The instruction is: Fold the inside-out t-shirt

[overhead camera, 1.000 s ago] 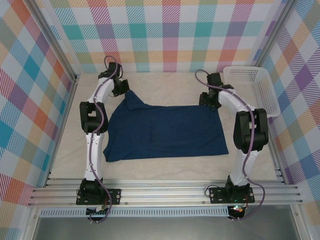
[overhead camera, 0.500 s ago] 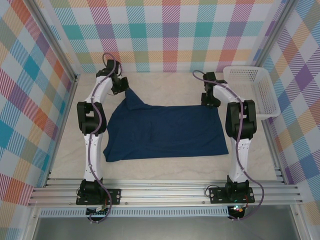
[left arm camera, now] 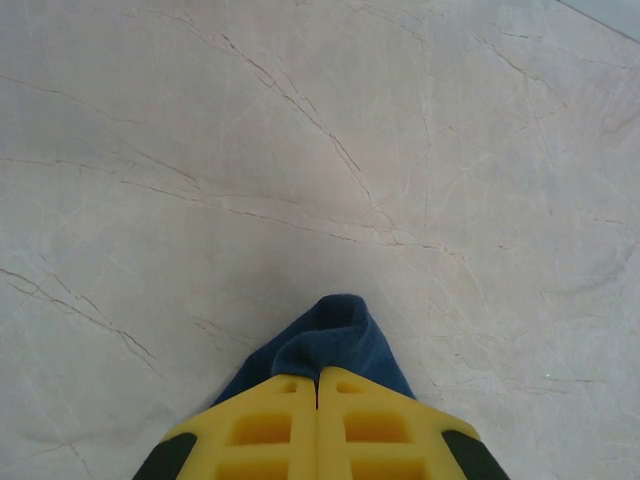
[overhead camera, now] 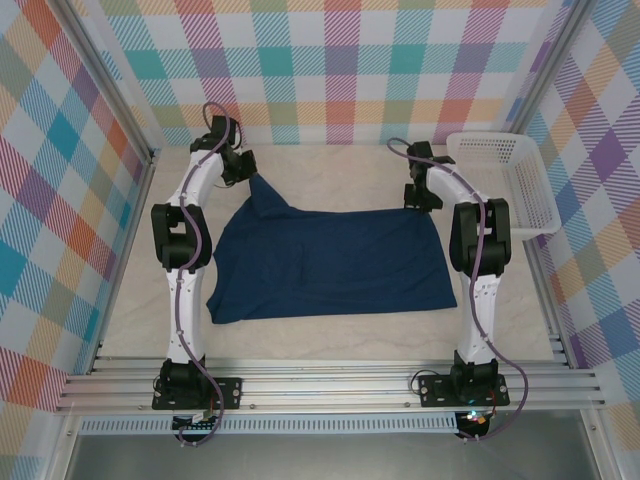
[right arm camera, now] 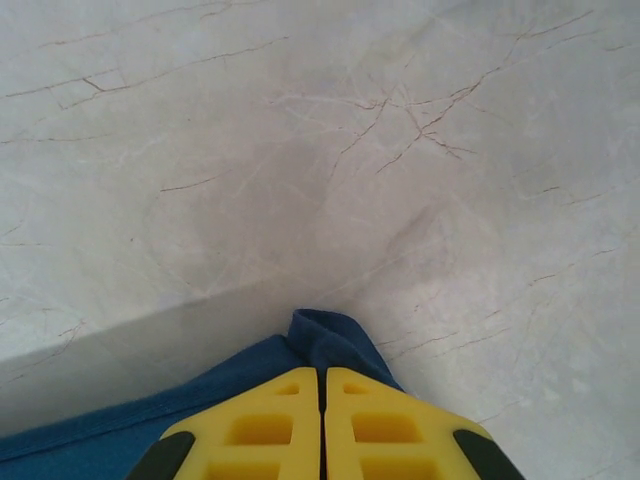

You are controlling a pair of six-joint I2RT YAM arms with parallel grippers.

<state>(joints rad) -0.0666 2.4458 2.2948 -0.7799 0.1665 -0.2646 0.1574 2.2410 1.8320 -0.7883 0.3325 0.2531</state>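
While the dark navy t-shirt [overhead camera: 330, 265] lies spread out over the middle of the pale, veined table [overhead camera: 330, 170], both claws are at its far edge, in the upper half of the top view. The left claw [overhead camera: 243, 172] is at the upper left corner of the cloth, and there the fabric rises in a small peak toward it. The right claw [overhead camera: 420, 200] is at the upper right corner, where the edge of the shirt is lower and more flat.

In the left wrist view the two yellow fingers [left arm camera: 262, 428] are pressed together at the bottom centre of the frame, and a small fold of navy cloth comes out between their tips, so this claw is closed and is pinching the t-shirt. In the right wrist view the yellow fingers [right arm camera: 262, 430] are also together, with a little tuck of the shirt caught between them and more of the cloth going away to the lower left; this claw too is closed on the shirt.

The rest of the garment lies flat between the two arms and makes a rough rectangle, with a small bulge at its lower left. A white basket [overhead camera: 510, 170] stands at the upper right, near the right arm and apart from the shirt.
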